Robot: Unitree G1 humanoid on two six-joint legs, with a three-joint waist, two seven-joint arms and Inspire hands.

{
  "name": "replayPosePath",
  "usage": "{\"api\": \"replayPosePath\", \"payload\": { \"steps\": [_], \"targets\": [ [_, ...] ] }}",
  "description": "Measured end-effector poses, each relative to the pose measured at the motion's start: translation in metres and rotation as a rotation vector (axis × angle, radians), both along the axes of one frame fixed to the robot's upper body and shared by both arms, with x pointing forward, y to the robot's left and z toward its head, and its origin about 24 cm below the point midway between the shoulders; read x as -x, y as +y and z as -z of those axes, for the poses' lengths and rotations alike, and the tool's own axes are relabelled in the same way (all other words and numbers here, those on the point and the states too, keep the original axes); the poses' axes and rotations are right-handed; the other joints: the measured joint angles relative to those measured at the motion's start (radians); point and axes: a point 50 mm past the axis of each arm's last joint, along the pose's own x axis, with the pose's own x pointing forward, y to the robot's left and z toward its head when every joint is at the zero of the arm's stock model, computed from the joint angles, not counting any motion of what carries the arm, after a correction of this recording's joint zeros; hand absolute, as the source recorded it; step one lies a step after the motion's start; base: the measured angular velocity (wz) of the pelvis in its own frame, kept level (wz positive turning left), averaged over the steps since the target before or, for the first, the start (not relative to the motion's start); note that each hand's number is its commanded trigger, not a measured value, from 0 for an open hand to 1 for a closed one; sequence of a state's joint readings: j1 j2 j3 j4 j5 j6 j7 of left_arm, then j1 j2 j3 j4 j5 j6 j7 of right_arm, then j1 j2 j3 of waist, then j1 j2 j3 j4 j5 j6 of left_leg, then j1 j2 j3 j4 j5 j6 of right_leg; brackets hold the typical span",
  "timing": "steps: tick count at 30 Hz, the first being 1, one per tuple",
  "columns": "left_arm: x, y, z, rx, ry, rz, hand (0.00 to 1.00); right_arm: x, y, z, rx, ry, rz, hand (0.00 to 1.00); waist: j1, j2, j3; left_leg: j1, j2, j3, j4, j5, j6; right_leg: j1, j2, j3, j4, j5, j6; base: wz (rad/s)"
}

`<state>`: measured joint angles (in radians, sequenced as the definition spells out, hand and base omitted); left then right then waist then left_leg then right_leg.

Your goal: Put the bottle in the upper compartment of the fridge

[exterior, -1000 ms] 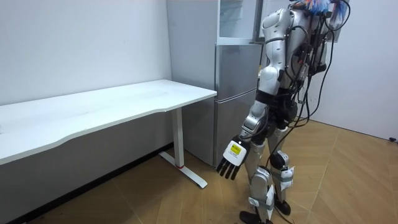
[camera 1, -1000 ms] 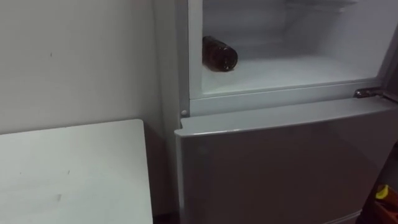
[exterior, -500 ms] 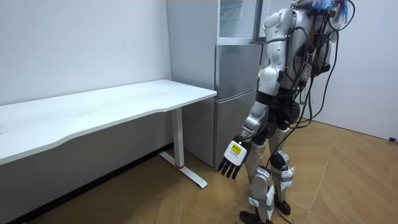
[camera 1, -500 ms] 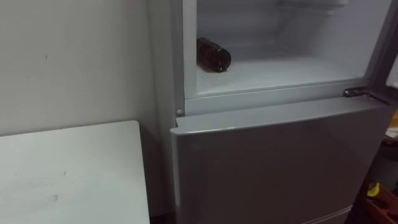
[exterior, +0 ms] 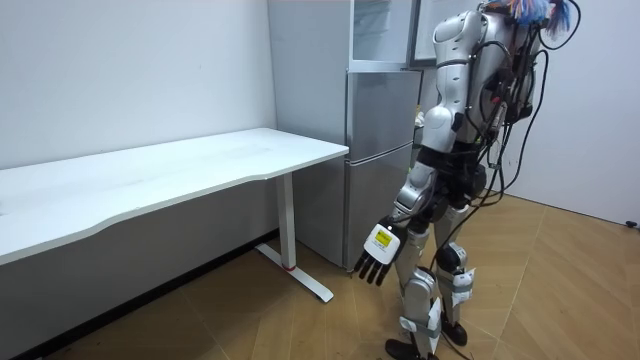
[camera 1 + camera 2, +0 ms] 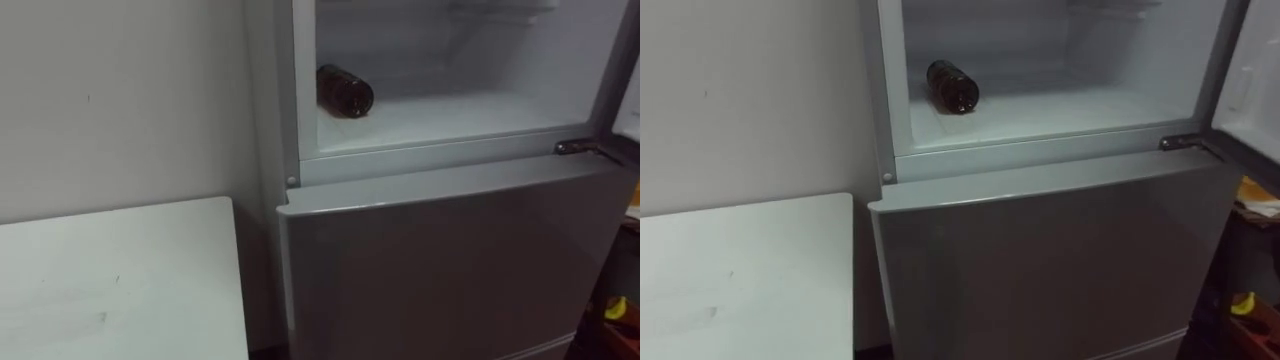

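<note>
Fingers (image 5: 366,271) of the left hand (image 5: 379,243) hang straight, loose and empty beside the robot standing at the fridge (image 6: 440,260), likely because the bottle (image 6: 345,90) already lies on its side in the open upper compartment (image 6: 470,110), near its left wall.

No text, number, brand or sign is reading clearly anywhere in these views. The one label showing is the small tag (image 5: 379,240) on the back of the robot's left hand (image 5: 375,258) in the room view: it is showing a yellow patch on white, and whatever print it is carrying is too small to make out
</note>
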<state>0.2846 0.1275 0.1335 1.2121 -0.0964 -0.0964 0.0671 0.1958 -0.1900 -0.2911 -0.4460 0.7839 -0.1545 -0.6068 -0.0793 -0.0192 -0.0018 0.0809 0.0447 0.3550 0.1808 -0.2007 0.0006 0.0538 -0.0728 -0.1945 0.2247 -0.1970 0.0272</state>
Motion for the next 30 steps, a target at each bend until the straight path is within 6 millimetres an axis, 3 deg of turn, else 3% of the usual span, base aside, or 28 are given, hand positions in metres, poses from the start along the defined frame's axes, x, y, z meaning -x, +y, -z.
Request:
{"api": "replayPosePath", "payload": {
  "steps": [15,30],
  "targets": [
    [0.006,-0.006,0.002,0.009,0.043,0.052,0.00,-0.008,0.029,0.000,0.057,-0.009,-0.123,0.00,0.004,0.015,-0.0007,-0.008,0.000,-0.002,-0.001,0.000,-0.001,-0.003,0.002,-0.003,-0.003,0.001,0.000,0.00],
    [0.006,-0.009,0.003,0.022,0.073,0.111,0.00,-0.010,0.038,0.002,0.096,0.002,-0.150,0.00,0.003,0.018,-0.0011,-0.016,0.000,-0.003,0.000,0.000,-0.001,-0.004,0.002,-0.005,-0.006,0.001,0.000,0.00]
  ]
}}
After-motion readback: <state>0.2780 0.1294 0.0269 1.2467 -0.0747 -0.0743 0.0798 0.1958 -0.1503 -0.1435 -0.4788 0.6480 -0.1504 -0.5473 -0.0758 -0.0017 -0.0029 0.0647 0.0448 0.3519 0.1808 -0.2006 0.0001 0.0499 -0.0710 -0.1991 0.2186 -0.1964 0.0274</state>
